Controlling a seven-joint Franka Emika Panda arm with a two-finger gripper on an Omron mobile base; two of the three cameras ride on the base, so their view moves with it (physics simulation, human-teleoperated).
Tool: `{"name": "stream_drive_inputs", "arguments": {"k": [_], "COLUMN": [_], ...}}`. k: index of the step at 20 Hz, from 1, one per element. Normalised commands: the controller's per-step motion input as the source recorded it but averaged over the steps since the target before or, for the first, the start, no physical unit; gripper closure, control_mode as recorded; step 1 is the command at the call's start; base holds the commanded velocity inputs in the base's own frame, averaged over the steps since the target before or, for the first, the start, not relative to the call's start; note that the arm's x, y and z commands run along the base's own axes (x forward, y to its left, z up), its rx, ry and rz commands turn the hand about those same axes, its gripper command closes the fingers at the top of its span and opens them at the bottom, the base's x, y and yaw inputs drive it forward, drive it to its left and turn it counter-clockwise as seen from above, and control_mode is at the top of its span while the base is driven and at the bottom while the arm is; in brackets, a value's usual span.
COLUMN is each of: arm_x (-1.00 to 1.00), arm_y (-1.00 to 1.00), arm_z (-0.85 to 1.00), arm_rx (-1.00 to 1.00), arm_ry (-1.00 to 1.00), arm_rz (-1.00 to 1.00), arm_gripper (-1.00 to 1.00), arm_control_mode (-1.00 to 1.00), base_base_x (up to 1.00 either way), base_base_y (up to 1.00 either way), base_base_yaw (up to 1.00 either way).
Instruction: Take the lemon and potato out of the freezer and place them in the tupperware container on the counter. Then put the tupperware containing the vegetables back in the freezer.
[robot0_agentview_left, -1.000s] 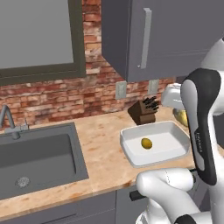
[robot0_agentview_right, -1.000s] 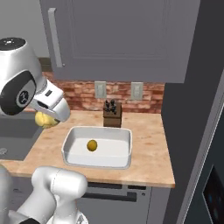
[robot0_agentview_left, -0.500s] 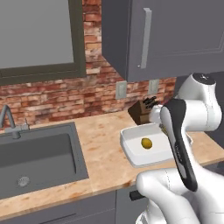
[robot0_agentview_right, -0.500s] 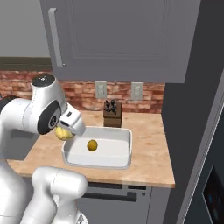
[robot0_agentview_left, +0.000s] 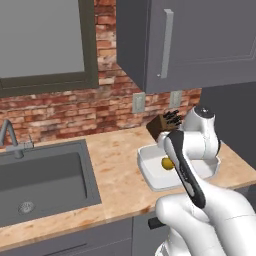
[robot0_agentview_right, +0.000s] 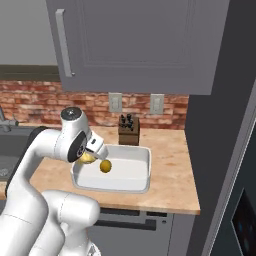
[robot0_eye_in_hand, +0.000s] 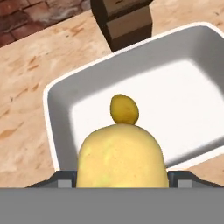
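The potato is a pale, dull yellow lump with a smooth round top. The gripper is closed on it, with one dark finger on each side. In the right base view the potato hangs just over the near left edge of the tupperware container. It is not down in the tub yet.

The lemon lies inside the tub, on its flat white floor. It is small and smooth, a deeper gold than the potato, and a bit egg shaped. From the hand it peeks out just past the top of the potato. The two look very close, but I cannot tell if they touch.

The tub is white and shallow, a long box shape with round corners and a raised rim. It sits on the counter, which is light beige with a streaky wood look.

Just behind the tub stands a brown wooden knife block with dark handles sticking out of the top. Behind that is a red brick wall. A dark grey sink is set into the counter, well off to the left. Flat grey cabinets hang above. The tall dark freezer stands at the right end of the counter.
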Motion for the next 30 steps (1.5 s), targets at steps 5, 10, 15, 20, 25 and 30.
{"name": "stream_drive_inputs", "arguments": {"k": [5,10,15,20,25,30], "arm_x": [0.54,0.44,0.24,0.05,-0.02,-0.06], "arm_y": [0.14,0.12,0.07,0.04,0.0,-0.04], "arm_z": [-0.76,-0.63,-0.51,-0.28,0.04,0.52], "arm_rx": [0.0,0.0,0.0,0.0,0.0,0.0], "arm_ry": [0.04,0.02,0.0,0.0,0.0,-0.03], "arm_rz": [0.0,0.0,0.0,0.0,0.0,0.0], "arm_gripper": [1.0,1.0,1.0,-1.0,-1.0,-1.0], "arm_control_mode": [-1.0,-1.0,-1.0,-1.0,-1.0,-1.0], "base_base_x": [0.0,0.0,0.0,0.0,0.0,0.0], "base_base_y": [0.0,0.0,0.0,0.0,0.0,0.0], "base_base_yaw": [0.0,0.0,0.0,0.0,0.0,0.0]}}
